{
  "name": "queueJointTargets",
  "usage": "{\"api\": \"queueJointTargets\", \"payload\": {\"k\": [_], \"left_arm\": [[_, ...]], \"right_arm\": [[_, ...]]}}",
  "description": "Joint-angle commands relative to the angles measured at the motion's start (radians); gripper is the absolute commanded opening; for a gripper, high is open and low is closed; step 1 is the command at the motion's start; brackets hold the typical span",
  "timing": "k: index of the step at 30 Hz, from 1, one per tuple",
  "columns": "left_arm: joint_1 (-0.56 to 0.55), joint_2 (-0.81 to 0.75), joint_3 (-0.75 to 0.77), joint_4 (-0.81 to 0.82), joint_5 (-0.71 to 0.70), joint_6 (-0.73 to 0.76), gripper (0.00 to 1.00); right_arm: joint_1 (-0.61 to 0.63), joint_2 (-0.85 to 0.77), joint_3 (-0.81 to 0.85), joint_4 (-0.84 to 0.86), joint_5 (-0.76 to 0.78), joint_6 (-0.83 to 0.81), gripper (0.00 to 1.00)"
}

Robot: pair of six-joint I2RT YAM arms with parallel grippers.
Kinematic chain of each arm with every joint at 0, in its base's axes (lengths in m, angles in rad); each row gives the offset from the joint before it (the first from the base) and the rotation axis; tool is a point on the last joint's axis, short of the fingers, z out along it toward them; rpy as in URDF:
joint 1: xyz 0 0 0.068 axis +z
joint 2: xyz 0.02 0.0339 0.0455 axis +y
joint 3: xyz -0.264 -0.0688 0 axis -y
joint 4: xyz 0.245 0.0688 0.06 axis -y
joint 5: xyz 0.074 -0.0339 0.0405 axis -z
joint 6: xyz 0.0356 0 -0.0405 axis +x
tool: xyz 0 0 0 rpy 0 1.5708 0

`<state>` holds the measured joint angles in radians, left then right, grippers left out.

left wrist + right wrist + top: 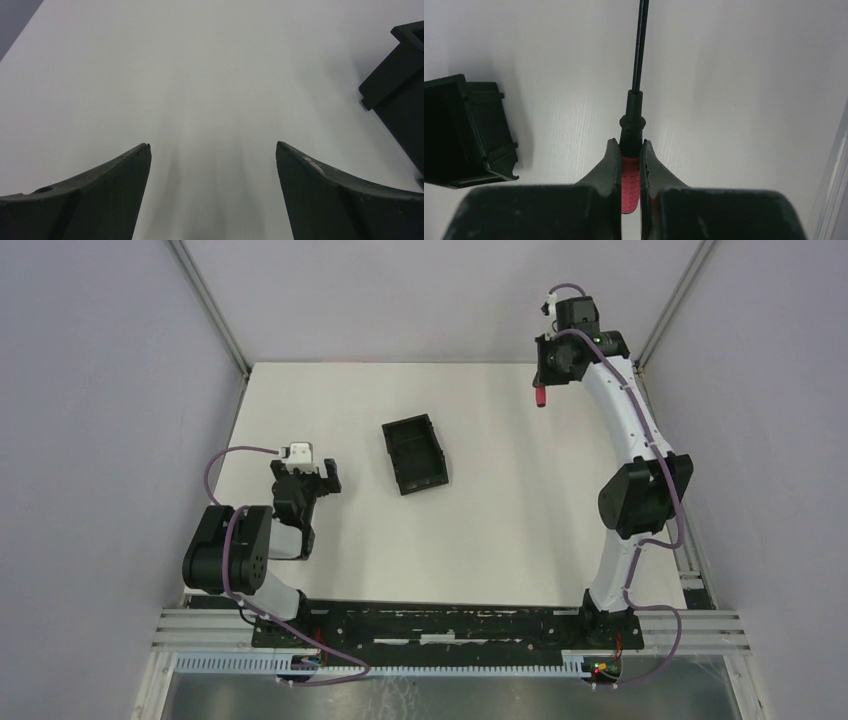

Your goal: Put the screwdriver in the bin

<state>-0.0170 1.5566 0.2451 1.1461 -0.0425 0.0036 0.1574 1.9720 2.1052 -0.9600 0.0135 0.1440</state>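
Two pincers are in view; only one is loaded. The right pincer [630,150] is closed on the screwdriver [631,112]. Its fingers clamp the red handle from both sides, just behind the black collar. The thin shaft runs straight ahead of the fingertips, over the worktop [734,100]. Gripping the handle gives the pads the thickest, ribbed section to bite on, which should limit twisting in transit. The tool is clear of the worktop.

The bin [484,145] lies to the left of this pincer, apart from it, open side up. Judged from this layout, the next step is a carry leftward until the shaft is above the opening, then release.

The left pincer [213,144] is open and holds nothing. The bin sits ahead of it and to its right, so this arm is out of the carry path.
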Motion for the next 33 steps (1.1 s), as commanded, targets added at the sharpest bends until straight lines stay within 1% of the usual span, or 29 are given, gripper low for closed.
{"api": "queueJointTargets", "payload": {"k": [1,3,5,8,10,15,20,24,28,31,32,33], "left_arm": [[0.006,-0.016,0.003,0.029,0.009,-0.033,1.0],[0.006,-0.016,0.003,0.029,0.009,-0.033,1.0],[0.006,-0.016,0.003,0.029,0.008,-0.033,1.0],[0.006,-0.016,0.003,0.029,0.009,-0.033,1.0],[0.006,-0.016,0.003,0.029,0.008,-0.033,1.0],[0.006,-0.016,0.003,0.028,0.008,-0.033,1.0],[0.006,-0.016,0.003,0.029,0.009,-0.033,1.0],[0.006,-0.017,0.003,0.029,0.009,-0.033,1.0],[0.006,-0.016,0.003,0.029,0.008,-0.033,1.0],[0.006,-0.016,0.003,0.029,0.009,-0.033,1.0],[0.006,-0.016,0.003,0.029,0.009,-0.033,1.0],[0.006,-0.016,0.003,0.029,0.009,-0.033,1.0]], "right_arm": [[0.144,-0.063,-0.113,0.165,-0.081,-0.029,0.0],[0.25,-0.098,-0.181,0.306,-0.072,-0.102,0.0],[0.35,-0.105,-0.218,0.4,-0.045,-0.183,0.0],[0.467,-0.076,-0.242,0.463,0.001,-0.281,0.0],[0.514,-0.041,-0.245,0.475,0.039,-0.315,0.0],[0.58,0.067,-0.24,0.469,0.083,-0.358,0.0],[0.603,0.142,-0.23,0.451,0.129,-0.371,0.0],[0.608,0.158,-0.272,0.474,0.1,-0.368,0.0],[0.617,0.19,-0.255,0.455,0.087,-0.363,0.0],[0.621,0.187,-0.26,0.458,0.099,-0.343,0.23],[0.623,0.183,-0.26,0.46,0.102,-0.338,0.35],[0.622,0.177,-0.259,0.462,0.102,-0.334,0.43]]}}
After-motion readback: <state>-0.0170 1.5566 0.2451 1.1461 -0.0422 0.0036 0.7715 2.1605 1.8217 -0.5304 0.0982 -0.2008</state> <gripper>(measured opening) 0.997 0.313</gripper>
